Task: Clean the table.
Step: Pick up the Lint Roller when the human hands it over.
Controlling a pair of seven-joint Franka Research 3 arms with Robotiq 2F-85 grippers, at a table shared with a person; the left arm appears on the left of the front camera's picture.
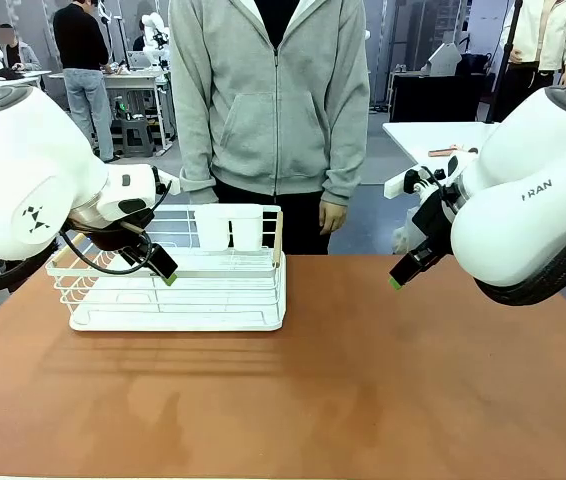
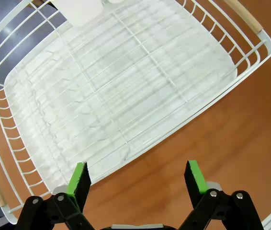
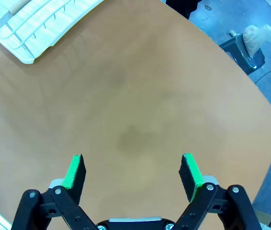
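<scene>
Now, left hand (image 2: 138,178) wide and empty, over near edge of white wire rack (image 2: 126,86); right hand (image 3: 131,171) wide, empty, above terracotta worktop (image 3: 140,96); person (image 1: 273,100) stands behind.

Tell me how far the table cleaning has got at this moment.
Done: cannot tell; the table holds a white wire rack. In hand: nothing; left gripper and right gripper are open and empty. Left: likely only drawing the arms back, as the top is clear but for the rack.
</scene>
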